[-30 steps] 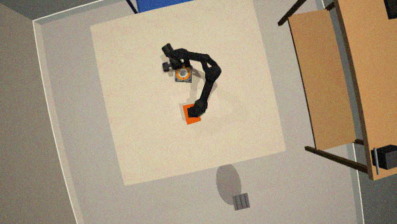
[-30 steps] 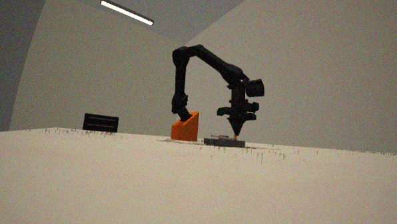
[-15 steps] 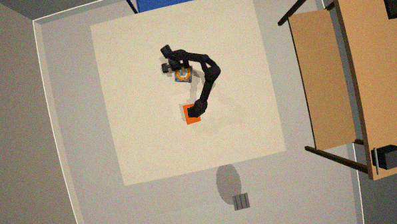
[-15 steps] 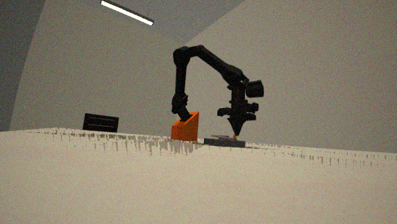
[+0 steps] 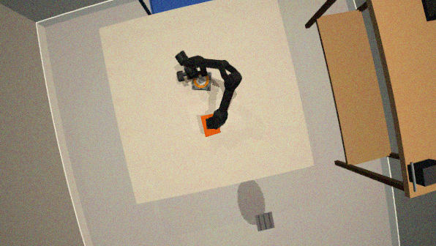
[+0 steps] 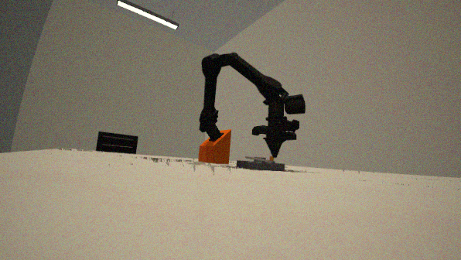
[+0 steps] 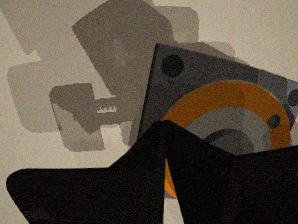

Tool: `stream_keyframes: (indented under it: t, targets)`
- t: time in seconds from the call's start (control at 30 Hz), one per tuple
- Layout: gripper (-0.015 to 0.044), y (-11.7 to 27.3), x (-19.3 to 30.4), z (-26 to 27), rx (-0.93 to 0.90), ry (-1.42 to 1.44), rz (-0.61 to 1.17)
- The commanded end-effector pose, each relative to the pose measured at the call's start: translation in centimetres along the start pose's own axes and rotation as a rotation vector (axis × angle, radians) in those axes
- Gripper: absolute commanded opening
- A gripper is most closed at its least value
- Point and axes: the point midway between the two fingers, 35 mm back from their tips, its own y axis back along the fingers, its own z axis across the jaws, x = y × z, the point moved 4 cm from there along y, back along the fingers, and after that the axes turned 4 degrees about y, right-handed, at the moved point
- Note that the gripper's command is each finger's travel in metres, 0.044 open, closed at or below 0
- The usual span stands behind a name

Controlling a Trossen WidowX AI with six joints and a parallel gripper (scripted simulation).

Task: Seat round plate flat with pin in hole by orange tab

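Observation:
The round grey plate with an orange ring (image 5: 201, 87) (image 6: 255, 158) (image 7: 215, 95) sits over the dark square base (image 5: 208, 88) (image 6: 261, 166) (image 7: 205, 72). In the exterior view it stands slightly above the base and looks a little tilted. The post (image 7: 232, 142) shows at the plate's middle. A small dark hole (image 7: 274, 121) shows in the ring's right part. The orange tab (image 6: 271, 159) is right at the fingertips in the exterior view. My gripper (image 6: 274, 155) (image 7: 162, 127) is shut and empty, pointing down at the plate's edge; contact cannot be told. The pin is not discernible.
An orange wedge-shaped block (image 5: 210, 132) (image 6: 216, 152) stands at the arm's foot, beside the base. The arm (image 5: 228, 91) (image 6: 247, 71) arches from it to the plate. A brown bench (image 5: 355, 88) and a larger table (image 5: 406, 110) stand far to the right in the top view.

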Motion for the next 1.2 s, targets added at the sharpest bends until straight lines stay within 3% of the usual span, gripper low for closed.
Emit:
stream_keyframes:
  t: [0.0,1.17]
  targets:
    - [0.0,-0.3,0.7,0.2,-0.001,0.004,0.015]
    - [0.0,-0.2,2.8,0.9,-0.002,0.005,0.016]
